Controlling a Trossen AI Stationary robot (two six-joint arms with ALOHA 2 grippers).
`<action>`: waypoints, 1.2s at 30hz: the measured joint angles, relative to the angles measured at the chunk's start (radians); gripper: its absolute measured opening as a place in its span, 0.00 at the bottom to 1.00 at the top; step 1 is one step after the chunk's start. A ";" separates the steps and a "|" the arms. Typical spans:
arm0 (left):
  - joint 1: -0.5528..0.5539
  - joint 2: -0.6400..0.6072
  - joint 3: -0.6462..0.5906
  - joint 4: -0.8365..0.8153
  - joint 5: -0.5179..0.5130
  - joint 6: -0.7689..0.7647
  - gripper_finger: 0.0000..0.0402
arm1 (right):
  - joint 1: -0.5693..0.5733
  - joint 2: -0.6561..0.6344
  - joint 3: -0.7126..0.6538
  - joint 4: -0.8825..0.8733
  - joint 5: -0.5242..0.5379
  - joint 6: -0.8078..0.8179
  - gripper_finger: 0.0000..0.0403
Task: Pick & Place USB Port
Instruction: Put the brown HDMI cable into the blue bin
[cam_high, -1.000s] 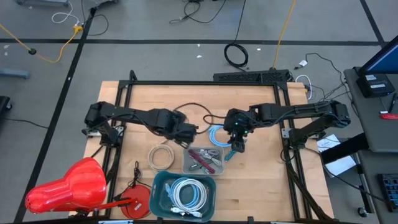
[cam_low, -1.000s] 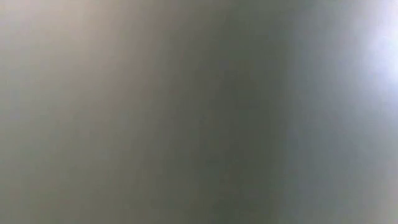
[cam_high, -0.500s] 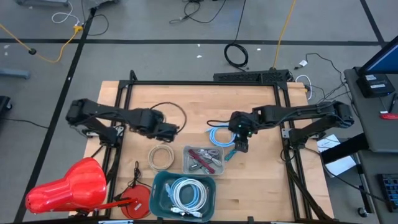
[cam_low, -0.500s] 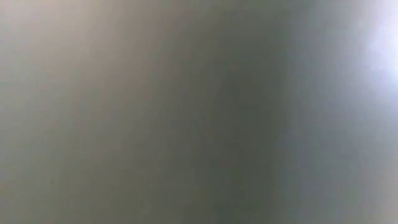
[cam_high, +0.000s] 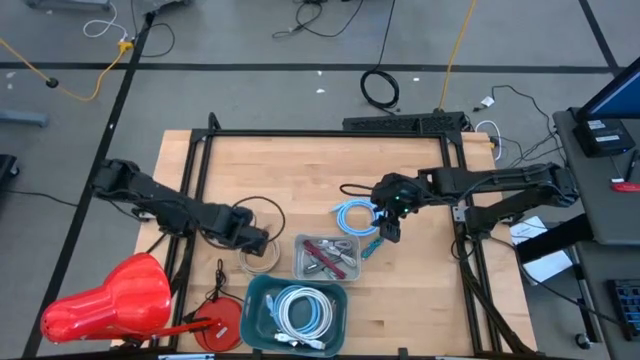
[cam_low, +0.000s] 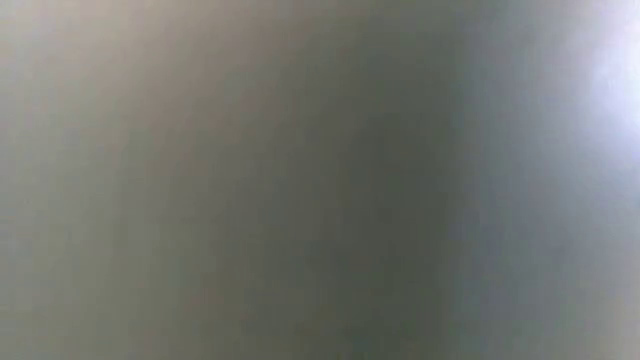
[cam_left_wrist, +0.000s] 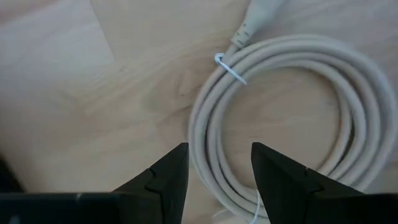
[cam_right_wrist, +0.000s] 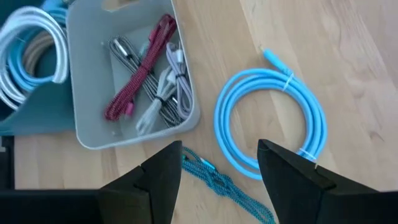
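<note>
High view: the left gripper (cam_high: 258, 240), pulled back leftward from the table's centre, hangs over the beige coiled cable (cam_high: 259, 252); the right gripper (cam_high: 389, 232) has edged right, beside the blue coiled cable (cam_high: 350, 217). The grey tray (cam_high: 328, 258) holds small USB cables.

Low view: nothing can be made out.

Left wrist view: open fingers (cam_left_wrist: 168, 174) bracket the beige coil's edge, empty, apparently lining up a pick.

Right wrist view: fingers (cam_right_wrist: 163, 168) spread and empty above a teal braided cable (cam_right_wrist: 224, 185), near the tray.
</note>
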 joint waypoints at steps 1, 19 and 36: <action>-0.002 -0.001 -0.017 0.020 0.000 -0.008 0.45 | 0.000 0.000 0.000 0.008 0.000 0.000 0.50; 0.061 -0.005 -0.221 0.287 0.056 -0.047 0.20 | 0.000 0.000 0.000 0.017 -0.004 0.004 0.50; 0.080 -0.142 0.213 0.237 0.001 0.214 0.08 | 0.000 0.001 0.000 0.017 -0.003 0.004 0.50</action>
